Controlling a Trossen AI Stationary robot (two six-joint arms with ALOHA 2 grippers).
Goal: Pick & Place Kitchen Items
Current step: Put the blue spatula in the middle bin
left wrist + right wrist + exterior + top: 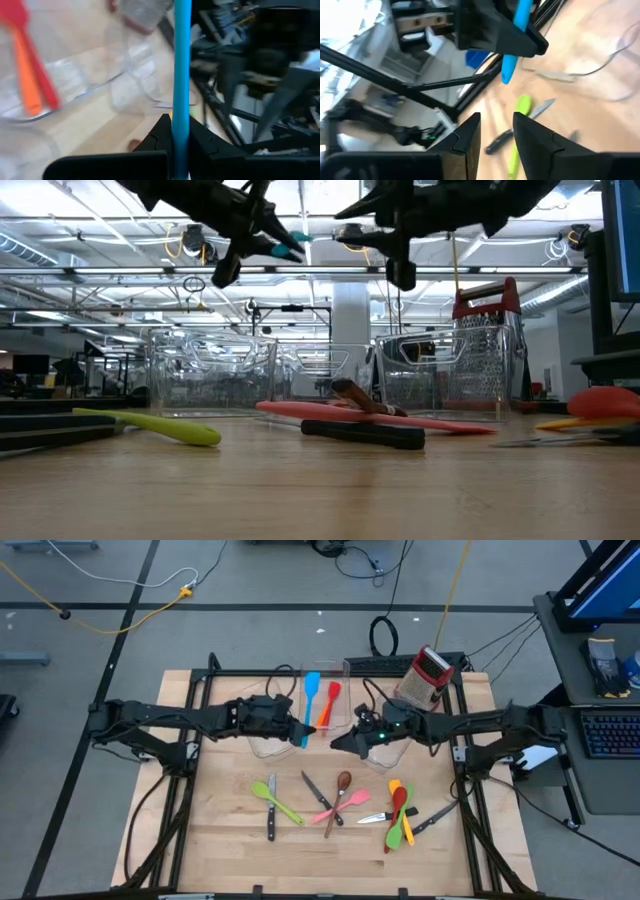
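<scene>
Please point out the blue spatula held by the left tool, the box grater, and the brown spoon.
blue spatula (182,60), left wrist view, on its handle.
box grater (428,677), high view, on its metal body.
brown spoon (344,781), high view, on its bowl.

Both arms raised, reaching inward above mid-table; left gripper (300,729) clamped shut, right gripper (338,745) empty, fingers slightly parted.

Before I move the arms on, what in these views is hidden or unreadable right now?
- Blue spatula: left wrist view, its handle end sits behind the left gripper; its blade runs off the edge.
- Right gripper: empty in its wrist view; high view too small for the fingers.
- Bins: low view, clear walls and glare hide the contents.
- Knives: high view, too small to read blade direction.
</scene>
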